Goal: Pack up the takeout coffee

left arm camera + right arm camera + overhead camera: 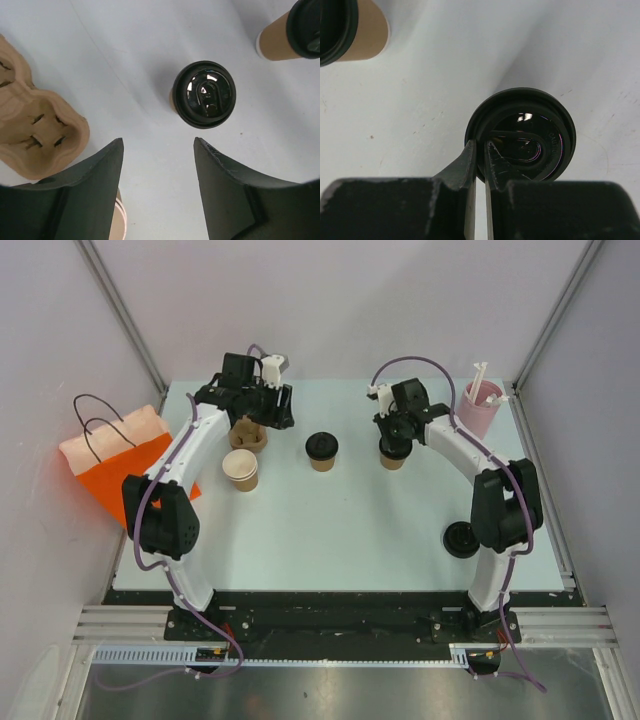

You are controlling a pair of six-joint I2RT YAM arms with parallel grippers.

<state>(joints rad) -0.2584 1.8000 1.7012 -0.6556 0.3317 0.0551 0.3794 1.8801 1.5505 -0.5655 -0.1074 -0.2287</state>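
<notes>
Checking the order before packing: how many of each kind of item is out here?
Lidded paper cups: 2
Open paper cups, no lid: 2
Loose black lid: 1
Pulp cup tray: 1
Orange bag: 1
Pink straw holder: 1
Total: 8

Ahead of the left jaws, the lid point(205, 95) is shiny black plastic with bright glints on it. The other lid point(522, 132), at the tips of the right jaws, shines the same way. The cup point(274, 39) under it is smooth, dull brown paper. Left of the left jaws, the tray point(40, 130) is rough, dull pressed paper. The table point(125, 45) is smooth and pale. The fingers point(460, 170) are dull black plastic with scratches.
</notes>
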